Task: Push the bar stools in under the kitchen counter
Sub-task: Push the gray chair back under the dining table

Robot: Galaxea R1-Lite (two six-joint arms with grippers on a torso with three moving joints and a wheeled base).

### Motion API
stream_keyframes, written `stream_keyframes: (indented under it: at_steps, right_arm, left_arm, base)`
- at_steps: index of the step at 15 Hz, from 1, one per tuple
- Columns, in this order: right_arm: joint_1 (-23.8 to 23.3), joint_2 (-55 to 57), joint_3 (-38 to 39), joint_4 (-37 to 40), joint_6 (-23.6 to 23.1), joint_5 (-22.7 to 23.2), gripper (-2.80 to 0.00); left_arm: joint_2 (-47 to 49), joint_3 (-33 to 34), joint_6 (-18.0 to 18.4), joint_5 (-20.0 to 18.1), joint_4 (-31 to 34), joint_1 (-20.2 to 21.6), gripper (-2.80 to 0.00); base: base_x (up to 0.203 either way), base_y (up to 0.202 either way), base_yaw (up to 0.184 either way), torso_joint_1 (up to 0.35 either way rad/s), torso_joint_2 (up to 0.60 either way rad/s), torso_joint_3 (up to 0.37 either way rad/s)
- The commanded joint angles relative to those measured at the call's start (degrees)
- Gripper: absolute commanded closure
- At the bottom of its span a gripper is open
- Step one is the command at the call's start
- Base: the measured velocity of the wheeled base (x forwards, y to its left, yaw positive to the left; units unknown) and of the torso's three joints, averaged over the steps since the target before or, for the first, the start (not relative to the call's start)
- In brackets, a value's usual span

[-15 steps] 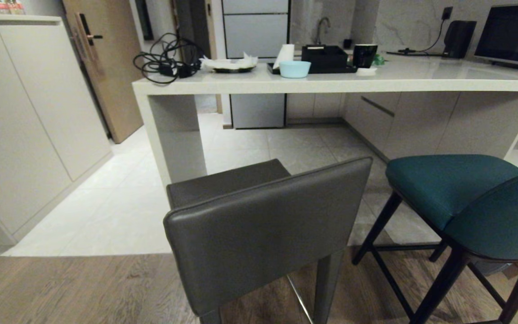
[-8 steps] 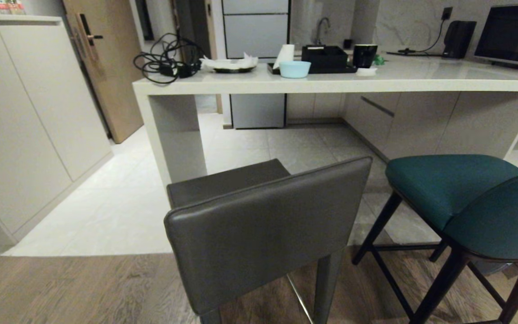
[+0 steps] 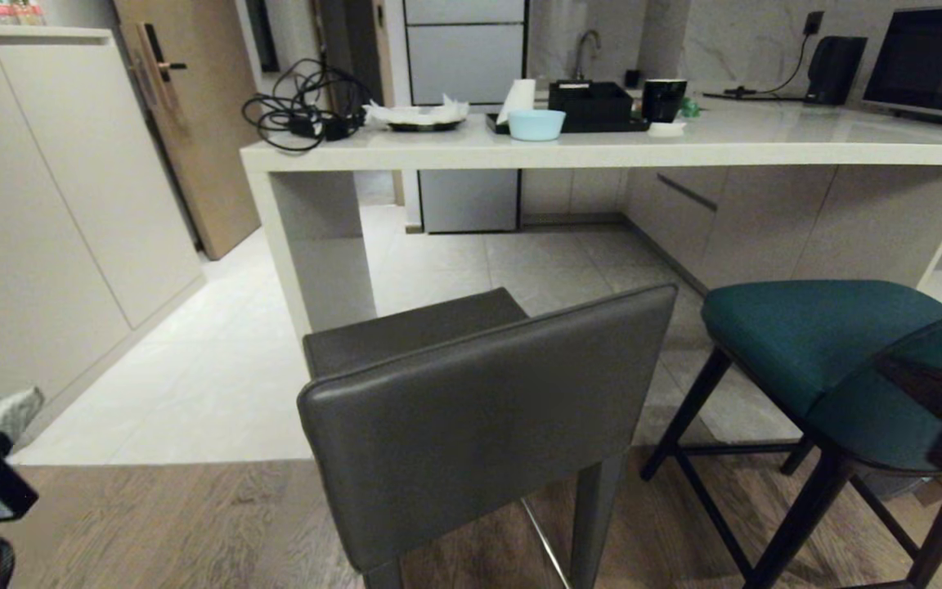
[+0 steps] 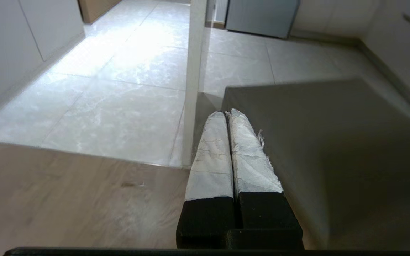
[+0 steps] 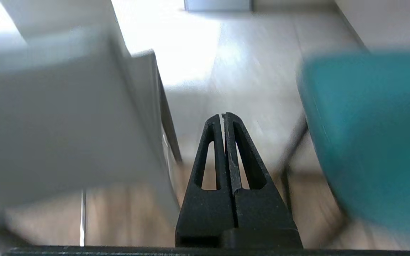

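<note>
Listing from our head view: grey stool [image 3: 471, 409] and teal stool [image 3: 831, 343] stand short of the worktop [image 3: 602, 151], not under it. Left wrist view: our left tool [image 4: 228, 115] closed, empty, beside grey stool. Right wrist view: our right tool [image 5: 223, 115] closed, empty, between both stools.
</note>
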Motion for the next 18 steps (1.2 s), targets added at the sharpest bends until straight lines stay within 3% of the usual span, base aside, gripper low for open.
stream_keyframes:
  at_steps: [1, 3, 5, 11, 14, 17, 18]
  right_arm:
    - [1.1, 19.9, -7.0, -12.5, 3.3, 1.5, 0.0]
    - [1.5, 27.9, -13.3, -16.4, 6.4, 3.6, 0.0]
    - [1.7, 35.1, -17.7, -19.5, 7.5, 5.9, 0.0]
    - [5.8, 52.6, -26.8, -30.2, 8.2, 16.4, 0.0]
    - [8.2, 57.2, -33.2, -30.4, 8.8, 17.0, 0.0]
    - [9.1, 58.1, -36.6, -30.6, 16.0, 18.0, 0.0]
    - [9.1, 58.1, -36.6, -30.6, 16.1, 18.6, 0.0]
  left_arm:
    - [17.0, -0.8, -5.2, 11.5, -9.1, -11.4, 0.0]
    - [22.6, -1.0, -9.7, 22.7, -14.2, -22.5, 0.0]
    - [25.1, -1.1, -12.4, 28.6, -17.0, -28.4, 0.0]
    - [28.1, 1.6, -13.3, 29.0, -17.2, -31.6, 0.0]
    - [31.4, 1.1, -13.3, 29.0, -17.4, -32.2, 0.0]
    - [33.5, -1.6, -13.3, 28.9, -17.3, -32.5, 0.0]
    - [34.6, -2.2, -13.3, 28.9, -17.3, -32.6, 0.0]
  base:
    - [0.0, 0.0, 0.0, 0.0, 0.0, 0.0]
    - [0.0, 0.0, 0.0, 0.0, 0.0, 0.0]
    - [0.0, 0.0, 0.0, 0.0, 0.0, 0.0]
    - [0.0, 0.0, 0.0, 0.0, 0.0, 0.0]
    - [0.0, 0.0, 0.0, 0.0, 0.0, 0.0]
    - [0.0, 0.0, 0.0, 0.0, 0.0, 0.0]
    - [0.0, 0.0, 0.0, 0.0, 0.0, 0.0]
